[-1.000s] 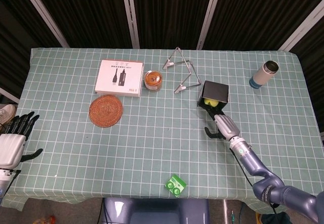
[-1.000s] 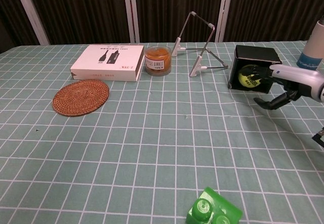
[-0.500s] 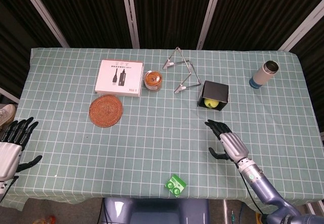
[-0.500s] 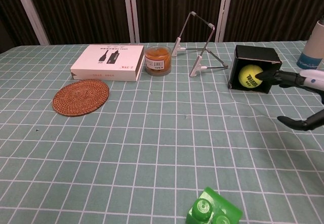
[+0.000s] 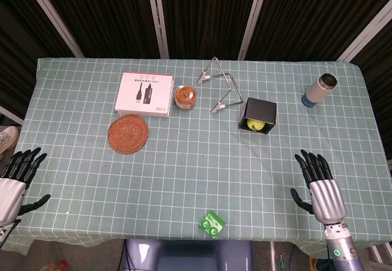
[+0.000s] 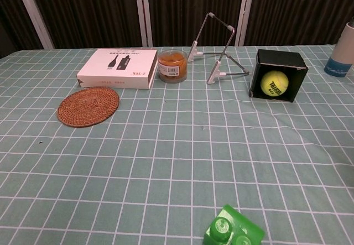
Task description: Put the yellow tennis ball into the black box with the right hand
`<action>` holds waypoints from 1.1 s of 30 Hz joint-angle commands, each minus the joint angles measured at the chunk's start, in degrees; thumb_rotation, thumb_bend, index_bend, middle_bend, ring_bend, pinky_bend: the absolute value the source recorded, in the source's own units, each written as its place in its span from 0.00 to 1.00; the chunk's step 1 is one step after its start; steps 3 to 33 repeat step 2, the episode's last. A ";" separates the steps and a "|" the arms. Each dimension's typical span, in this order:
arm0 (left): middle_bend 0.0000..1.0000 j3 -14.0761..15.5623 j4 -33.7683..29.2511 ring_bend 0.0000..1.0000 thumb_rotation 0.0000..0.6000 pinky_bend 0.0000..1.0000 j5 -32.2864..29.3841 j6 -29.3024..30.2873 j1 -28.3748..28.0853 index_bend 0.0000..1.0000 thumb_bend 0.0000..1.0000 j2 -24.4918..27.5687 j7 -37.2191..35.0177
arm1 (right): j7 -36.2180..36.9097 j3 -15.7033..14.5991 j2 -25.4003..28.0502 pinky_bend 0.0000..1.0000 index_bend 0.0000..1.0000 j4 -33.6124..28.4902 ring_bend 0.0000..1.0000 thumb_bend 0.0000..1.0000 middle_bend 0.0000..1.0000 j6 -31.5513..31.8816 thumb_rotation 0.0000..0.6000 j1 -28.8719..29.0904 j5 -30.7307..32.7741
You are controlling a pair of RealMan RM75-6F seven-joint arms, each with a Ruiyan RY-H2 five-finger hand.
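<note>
The yellow tennis ball (image 5: pixel 255 124) (image 6: pixel 274 83) lies inside the black box (image 5: pixel 260 108) (image 6: pixel 279 60), which sits on its side with the opening facing the front. My right hand (image 5: pixel 320 189) is at the table's front right edge, far from the box, fingers spread and holding nothing. At the front left edge my left hand (image 5: pixel 15 182) also has its fingers spread and empty. Neither hand appears in the chest view.
A white carton (image 5: pixel 145 93), an amber jar (image 5: pixel 185 96), a woven coaster (image 5: pixel 128 133) and a metal wire stand (image 5: pixel 220 87) lie across the back and middle. A bottle (image 5: pixel 318 90) stands at the far right. A green object (image 5: pixel 212 224) sits at the front edge.
My right hand has pulled back from the box to the front right edge, leaving the ball inside. The left hand has risen slightly higher.
</note>
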 commanded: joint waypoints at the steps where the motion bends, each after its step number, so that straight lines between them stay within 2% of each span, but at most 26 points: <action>1: 0.00 -0.08 0.19 0.00 1.00 0.06 0.17 0.40 0.15 0.00 0.12 -0.13 0.13 | -2.42 -0.02 0.73 0.00 0.00 0.11 0.00 0.37 0.00 1.08 1.00 -1.19 -0.76; 33: 0.00 -0.18 0.24 0.00 1.00 0.06 0.14 0.52 0.18 0.00 0.12 -0.18 0.21 | -3.16 -0.15 1.38 0.00 0.00 -0.25 0.00 0.36 0.00 0.82 1.00 -1.42 -0.54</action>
